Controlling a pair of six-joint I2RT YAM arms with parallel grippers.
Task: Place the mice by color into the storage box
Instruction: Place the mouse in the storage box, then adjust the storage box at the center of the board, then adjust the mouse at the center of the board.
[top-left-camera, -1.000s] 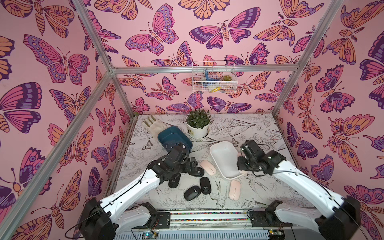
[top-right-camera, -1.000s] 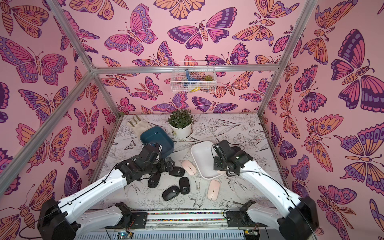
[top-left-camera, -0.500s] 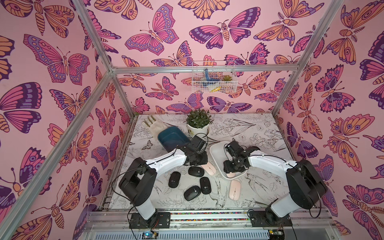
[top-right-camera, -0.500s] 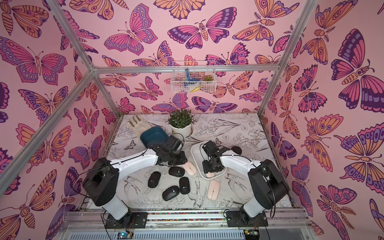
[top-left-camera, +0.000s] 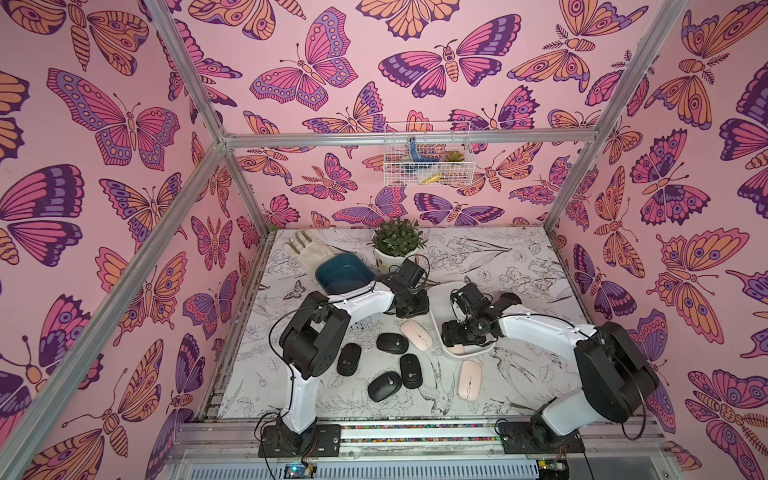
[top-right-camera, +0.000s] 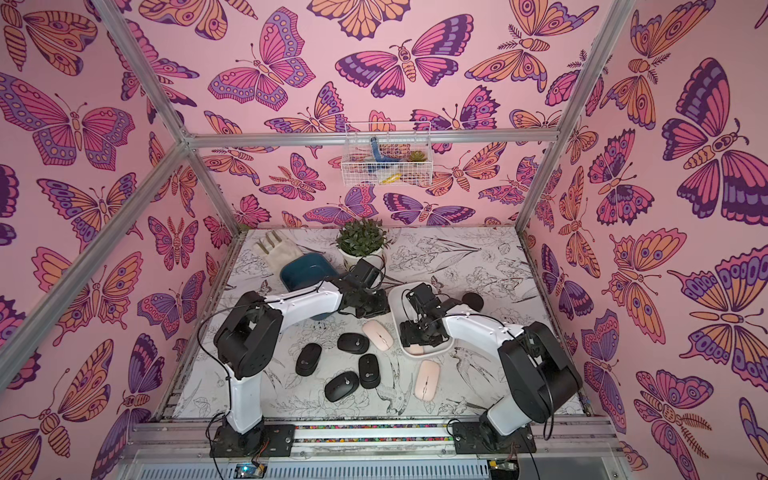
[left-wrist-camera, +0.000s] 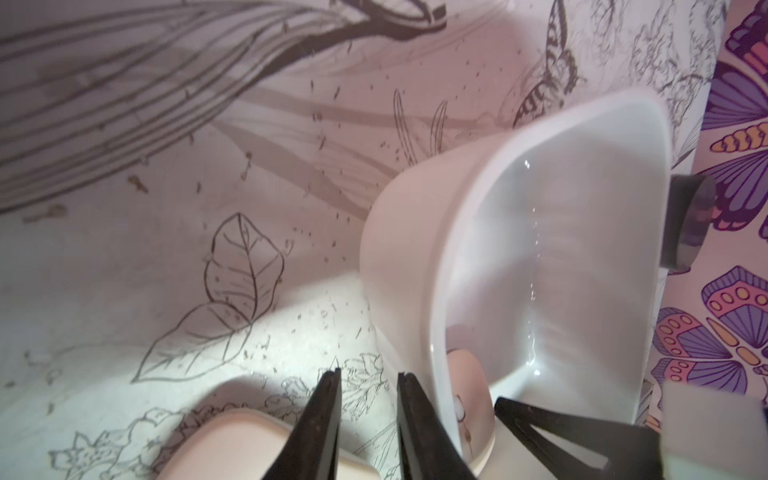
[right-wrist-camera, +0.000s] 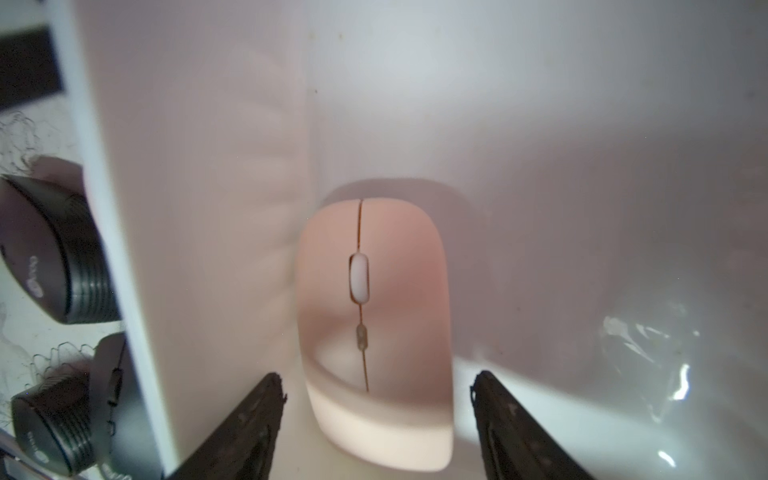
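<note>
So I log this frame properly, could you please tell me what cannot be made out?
Pink mouse in white bin: both top views, mostly under right gripper.
Blue bin, near side: top views, behind left arm.
Black mice, markings: tiny from above, blurred in right wrist view.

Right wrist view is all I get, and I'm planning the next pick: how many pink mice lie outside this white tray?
Observer: Two: one pink mouse beside the tray, a second pink mouse nearer the table's front edge.
Operator: And the black ones?
Observer: Four black mice lie loose on the table.
Operator: Where's the left gripper?
Observer: The left gripper hangs just outside the tray's rim, holding nothing.
</note>
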